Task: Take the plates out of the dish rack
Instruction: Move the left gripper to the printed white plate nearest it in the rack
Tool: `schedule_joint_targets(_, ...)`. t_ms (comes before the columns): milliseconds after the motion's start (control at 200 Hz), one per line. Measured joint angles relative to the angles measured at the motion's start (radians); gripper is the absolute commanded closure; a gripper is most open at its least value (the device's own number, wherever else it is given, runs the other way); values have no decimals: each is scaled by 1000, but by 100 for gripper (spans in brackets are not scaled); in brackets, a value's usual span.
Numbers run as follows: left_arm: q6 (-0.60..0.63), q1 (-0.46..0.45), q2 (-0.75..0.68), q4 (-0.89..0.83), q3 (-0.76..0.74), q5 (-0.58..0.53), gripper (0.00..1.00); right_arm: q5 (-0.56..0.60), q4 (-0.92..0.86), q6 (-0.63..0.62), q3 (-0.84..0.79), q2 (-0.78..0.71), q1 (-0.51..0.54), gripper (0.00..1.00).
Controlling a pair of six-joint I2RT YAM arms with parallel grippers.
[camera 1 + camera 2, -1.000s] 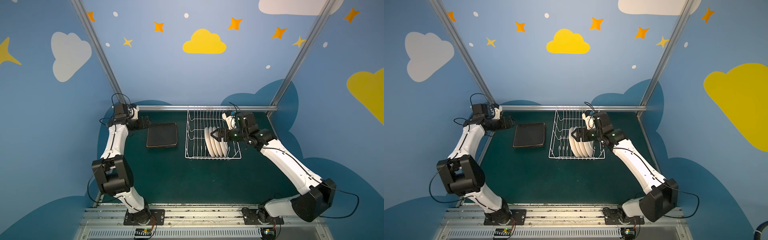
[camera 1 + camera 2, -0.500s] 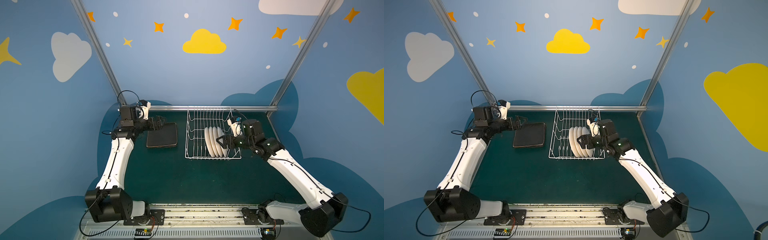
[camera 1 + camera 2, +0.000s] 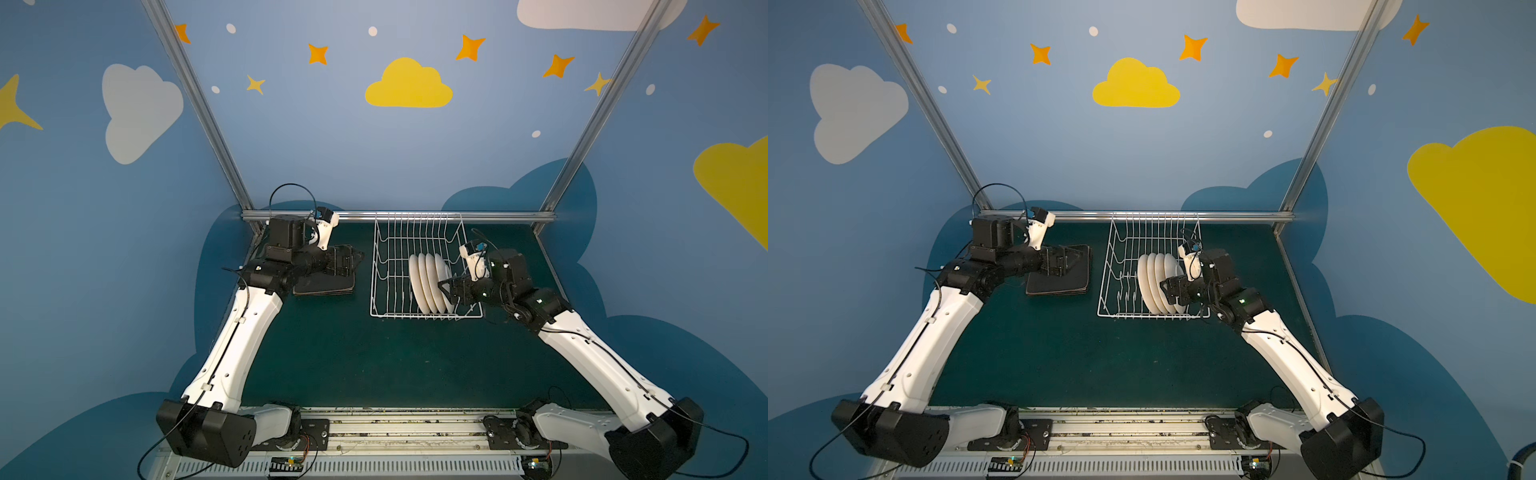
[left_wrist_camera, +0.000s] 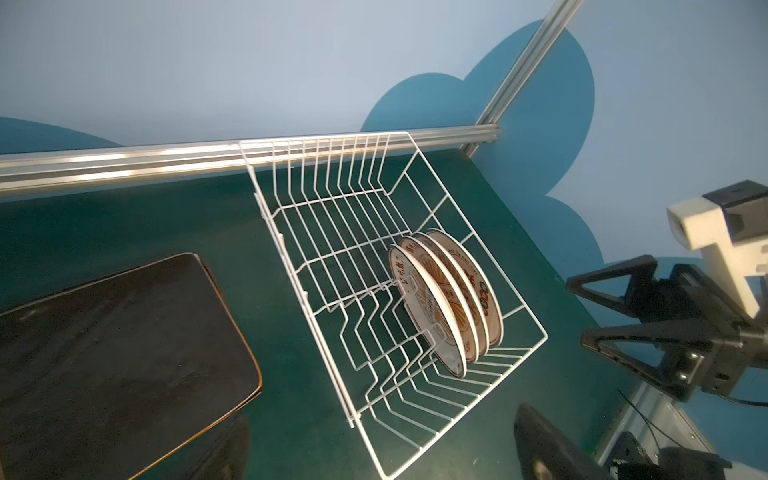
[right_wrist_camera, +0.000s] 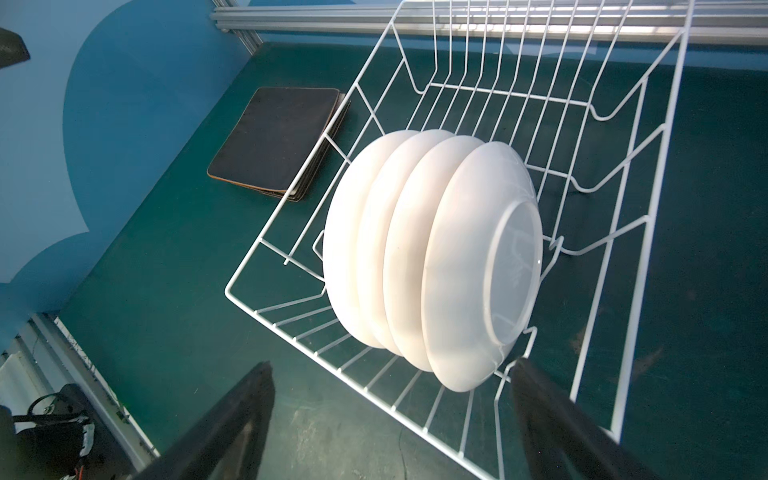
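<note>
Against the view of a second before, the left arm (image 3: 245, 324) was found stretched out of its folded pose. The left hand (image 3: 351, 259) had been carried from the back left corner to a spot over the square plates (image 5: 274, 137), part of which was hidden by it in both top views. The right arm (image 3: 590, 357) had been moved only a little. The right hand (image 3: 446, 291) had been shifted slightly at the right side of the dish rack (image 3: 415, 232), just beside the rightmost plate. Rack and plates were left unmoved.

The green desk (image 3: 332, 353) was bounded at the back by a metal rail (image 3: 498, 215), against which the rack's far end was set. The square plates were stacked flat on the desk, black backs up, just left of the rack. Four round plates were stood on edge in the rack's near right part, with white backs turned to the right hand and printed faces to the left.

Both hands were spread wide and nothing was gripped. The rack's wire side was seen close by the right hand's fingers (image 5: 552, 415).
</note>
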Motion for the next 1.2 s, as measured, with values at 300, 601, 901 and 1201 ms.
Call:
schedule_joint_targets(300,-148,-166,46,74,-45,-45,16,14,32,1,-38,-22,-5,11)
schedule_joint_targets(601,-310,-259,181,154,-77,-96,30,41,47,9,-76,-64,-6,9)
schedule_joint_targets(901,-417,-294,324,192,-48,-92,40,71,54,20,-97,-95,-14,9)
schedule_joint_targets(1201,-462,-312,428,208,19,-63,49,82,55,23,-99,-95,-18,9)
